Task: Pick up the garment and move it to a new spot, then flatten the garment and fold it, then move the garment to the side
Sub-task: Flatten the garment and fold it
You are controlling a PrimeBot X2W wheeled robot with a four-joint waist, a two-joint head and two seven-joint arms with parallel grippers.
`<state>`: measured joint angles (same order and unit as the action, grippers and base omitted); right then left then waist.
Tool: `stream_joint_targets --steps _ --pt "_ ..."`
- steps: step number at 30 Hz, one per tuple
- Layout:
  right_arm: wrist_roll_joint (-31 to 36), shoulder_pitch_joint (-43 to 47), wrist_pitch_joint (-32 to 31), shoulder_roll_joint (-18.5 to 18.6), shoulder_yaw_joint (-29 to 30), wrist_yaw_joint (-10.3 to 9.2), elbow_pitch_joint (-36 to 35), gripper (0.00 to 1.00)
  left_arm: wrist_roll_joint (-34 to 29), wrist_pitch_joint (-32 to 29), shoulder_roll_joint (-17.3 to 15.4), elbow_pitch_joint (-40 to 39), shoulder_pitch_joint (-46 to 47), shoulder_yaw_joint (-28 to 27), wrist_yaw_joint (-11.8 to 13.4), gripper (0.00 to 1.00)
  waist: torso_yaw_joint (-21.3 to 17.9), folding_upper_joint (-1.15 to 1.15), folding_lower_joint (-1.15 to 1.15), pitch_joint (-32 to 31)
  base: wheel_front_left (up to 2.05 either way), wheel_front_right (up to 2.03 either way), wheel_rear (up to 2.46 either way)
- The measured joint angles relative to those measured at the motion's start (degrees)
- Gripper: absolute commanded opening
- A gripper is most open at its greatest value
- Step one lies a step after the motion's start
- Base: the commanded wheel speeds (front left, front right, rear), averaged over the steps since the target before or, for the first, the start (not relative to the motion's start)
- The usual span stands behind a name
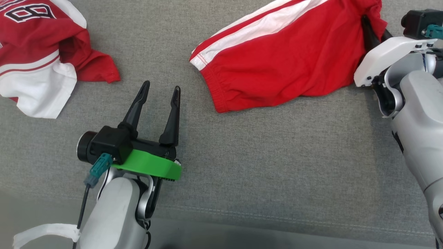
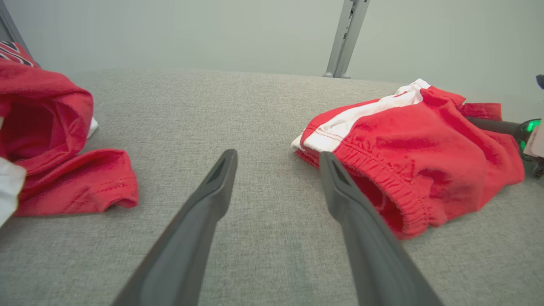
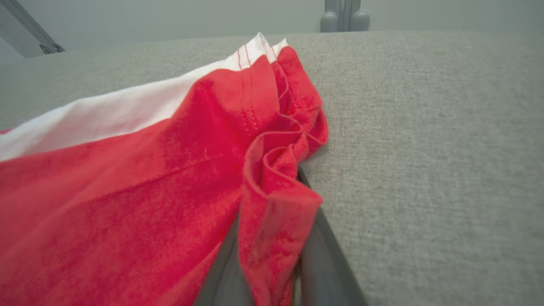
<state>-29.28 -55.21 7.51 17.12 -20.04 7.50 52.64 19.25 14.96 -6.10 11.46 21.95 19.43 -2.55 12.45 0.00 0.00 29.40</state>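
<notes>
At the far left a red-and-white jersey (image 1: 38,58) is lying aside, and right of it the left gripper (image 1: 161,90) is hovering over the bare grey surface (image 1: 242,166) with fingers spread, holding nothing. The red shorts (image 1: 283,65) are lying further right, long axis running across toward the upper right, waistband (image 1: 215,88) end facing the left gripper, while the right gripper (image 1: 369,33) is pinching a fold at their far end.

grey fabric surface (image 1: 242,162) bears red shorts (image 1: 283,65) and a jersey (image 1: 34,52).

A fold of the red garment (image 3: 127,191) is pinched between the right gripper (image 3: 272,225)'s 2 dark fingers (image 3: 325,265) on grey cloth (image 3: 425,148).
</notes>
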Motion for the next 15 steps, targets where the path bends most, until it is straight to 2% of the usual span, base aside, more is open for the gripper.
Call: stream_joint_targets --steps 8,15 --pt "-5.8 5.2 6.0 -1.6 -0.2 0.05 -1.0 0.0 -1.0 0.0 0.2 0.5 -1.2 -2.0 -0.5 1.0 -2.1 0.0 0.0 -1.9 0.0 0.0 0.0" --pt "-9.1 13.9 7.7 -1.4 3.5 0.14 -5.7 0.0 -1.5 0.0 -0.2 0.7 -2.5 -2.8 -0.5 1.0 -5.3 0.0 0.0 -4.0 0.0 0.0 0.0"
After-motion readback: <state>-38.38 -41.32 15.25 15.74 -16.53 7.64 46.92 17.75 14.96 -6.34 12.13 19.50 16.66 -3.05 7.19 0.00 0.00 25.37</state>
